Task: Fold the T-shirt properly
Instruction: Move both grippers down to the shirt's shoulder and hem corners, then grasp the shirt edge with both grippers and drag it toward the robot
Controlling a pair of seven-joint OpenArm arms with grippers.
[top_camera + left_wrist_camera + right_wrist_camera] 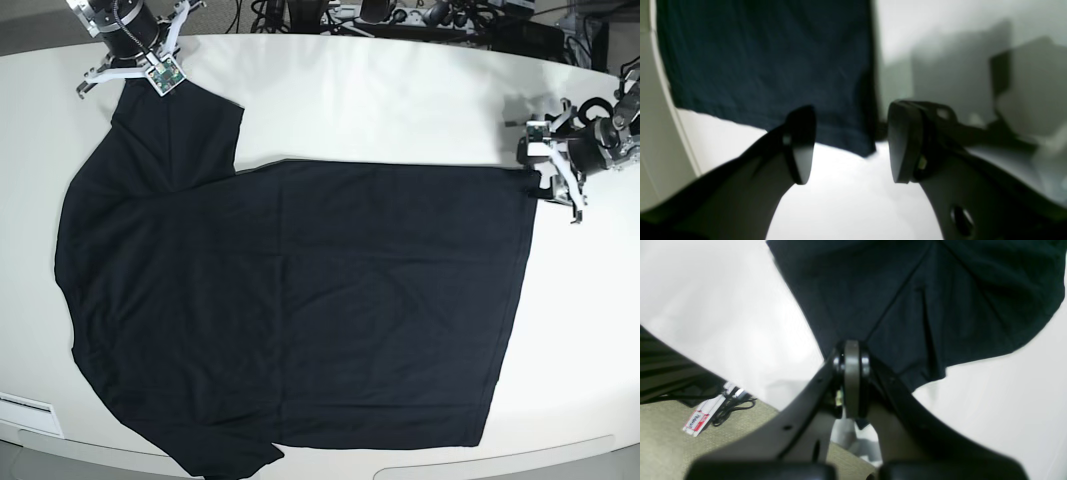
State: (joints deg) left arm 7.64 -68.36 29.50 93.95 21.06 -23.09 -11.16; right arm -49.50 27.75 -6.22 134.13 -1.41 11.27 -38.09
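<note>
Left pincer: the left gripper [846, 143], with dark flat pads, stands released — jaws wide apart, nothing between them, just off the hem corner of the garment near the worktop's right edge in the base view.
Right pincer: the right gripper [852, 373] is clenched on nothing above a sleeve of the garment, pads pressed together with no cloth between them, near the worktop's far left corner in the base view.
Garment: the large plain black short-sleeved cloth T-shirt [290, 310] lies spread flat across the middle of the worktop, collar end toward the left edge, hem toward the right; one sleeve reaches to the far left corner, the other to the near edge.
Surface: the smooth white worktop [400, 100] is bare and bright around the cloth, with a rounded near edge — soft shadows of the arms fall on it.
Room: beyond the far edge, a dark clutter of cables and equipment [400, 15]; in the right wrist view, olive-grey carpet [663, 440] below the worktop, with a white strip bearing a red label [696, 421] and black cords beside it.
</note>
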